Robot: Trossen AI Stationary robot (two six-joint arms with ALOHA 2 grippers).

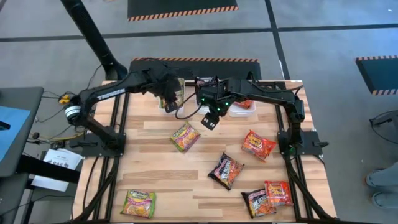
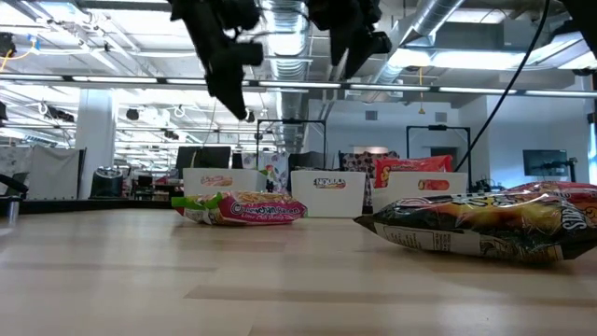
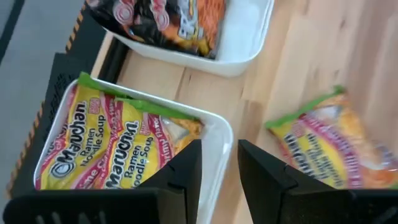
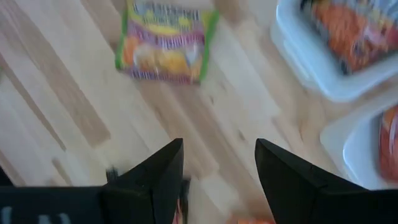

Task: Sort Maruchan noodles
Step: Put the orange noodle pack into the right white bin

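1. Three white bins sit in a row along the table's upper edge in the high view. The left bin (image 3: 214,134) holds green-yellow packets (image 3: 99,149) reading "Maruchan Ramen Noodle Soup".
2. The middle bin (image 3: 249,37) holds dark brown-black packets (image 3: 168,18); the right bin (image 1: 242,111) holds a red-orange one (image 1: 246,104).
3. Loose Maruchan noodles lie on the wood: a green-yellow packet (image 1: 185,136) at centre, another (image 1: 138,203) at lower left, a dark one (image 1: 226,170) lower centre, and red-orange packets (image 1: 258,144) at right and lower right.
4. The left gripper (image 3: 219,163) hangs over the left bin's rim, fingers slightly apart, holding nothing.
5. The right gripper (image 4: 219,165) hovers to the right of the centre green-yellow packet, fingers partly open and empty.
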